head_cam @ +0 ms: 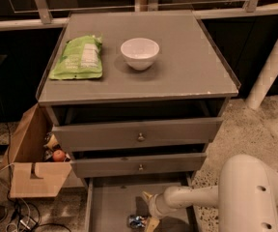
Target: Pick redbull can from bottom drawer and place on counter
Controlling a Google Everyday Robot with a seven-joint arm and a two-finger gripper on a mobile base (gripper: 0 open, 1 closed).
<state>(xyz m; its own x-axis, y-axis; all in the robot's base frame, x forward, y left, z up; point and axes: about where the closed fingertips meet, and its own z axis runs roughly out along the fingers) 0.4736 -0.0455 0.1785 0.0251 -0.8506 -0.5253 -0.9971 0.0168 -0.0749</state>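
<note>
The redbull can lies on its side on the floor of the bottom drawer, towards the drawer's front edge and roughly mid-width. I take it to be light, rigid and thin-walled, with a slick metal skin. It should roll easily on that flat floor, and a hard squeeze could dent it. I'd take hold across the middle of the barrel, not at the silver ends, with a firm but modest grip.

Left of the drawer stands an open cardboard box with odds and ends inside. Above the drawer is the worktop, with a green snack bag on its left part and a white bowl near the middle; the right part looks free for setting the can down.

Inside the drawer, just right of the can, sits my end effector. Its jaws are spread apart with nothing gripped, and the nearer tip is just beside the can. I can't tell whether it touches. The white arm reaches in over the drawer's right wall.
</note>
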